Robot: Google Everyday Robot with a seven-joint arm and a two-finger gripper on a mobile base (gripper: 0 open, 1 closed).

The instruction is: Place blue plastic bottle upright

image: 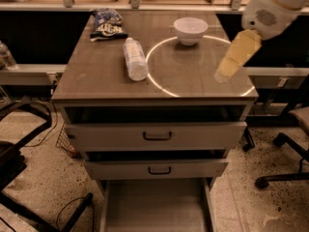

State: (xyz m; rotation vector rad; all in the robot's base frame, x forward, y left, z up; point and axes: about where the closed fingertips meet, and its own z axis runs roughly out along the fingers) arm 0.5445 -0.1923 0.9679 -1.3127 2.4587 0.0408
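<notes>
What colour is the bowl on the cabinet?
White, in the camera view. The bowl sits near the back edge; the tool hangs over the cabinet's right side.

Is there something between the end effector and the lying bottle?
Nothing visible. The end effector hangs over the right side of the table; the bottle lies to its left, only bare surface between them. The bowl sits farther back.
</notes>
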